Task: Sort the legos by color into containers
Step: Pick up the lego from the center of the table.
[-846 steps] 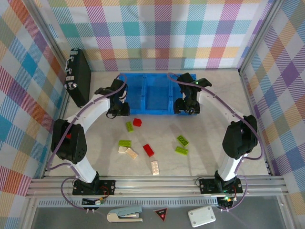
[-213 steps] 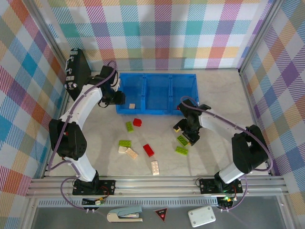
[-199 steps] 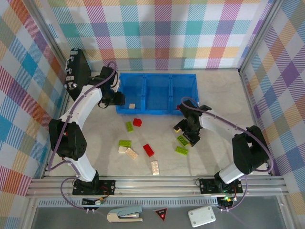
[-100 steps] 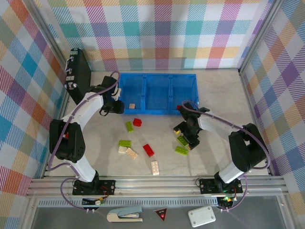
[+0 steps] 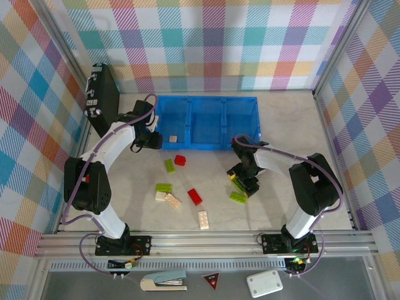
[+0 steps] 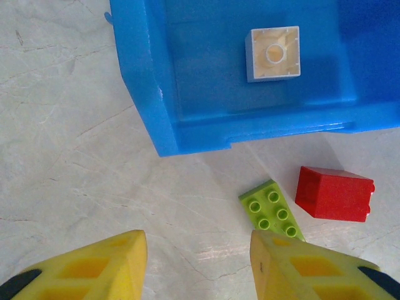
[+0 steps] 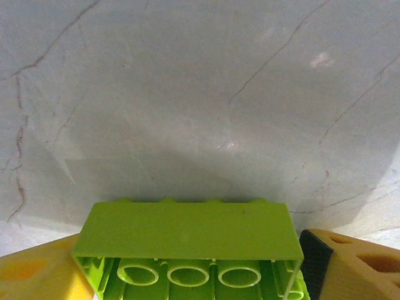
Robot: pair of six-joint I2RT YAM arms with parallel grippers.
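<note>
The blue tray (image 5: 206,100) has three containers side by side, and one cream lego (image 5: 173,138) lies in the left one. My left gripper (image 5: 153,141) hovers at the tray's front left corner, open and empty (image 6: 197,265). Just ahead of it lie a lime green lego (image 6: 272,207) and a red lego (image 6: 334,194). The cream lego (image 6: 273,54) lies inside the blue tray wall (image 6: 144,94). My right gripper (image 5: 241,180) is closing on a lime green lego (image 7: 187,240), underside towards the camera, between its fingers (image 7: 37,275). Several other legos lie loose, among them a red one (image 5: 195,197) and a cream one (image 5: 204,219).
A black case (image 5: 103,100) leans at the left wall, close behind my left arm. Another green lego (image 5: 237,197) lies just in front of my right gripper. A stapler (image 5: 164,281), a red triangle sign (image 5: 212,281) and a white box (image 5: 264,284) sit below the front rail.
My right gripper slid nearer onto the green lego and its jaws closed in on it. My left gripper drew slightly back from the tray's corner.
</note>
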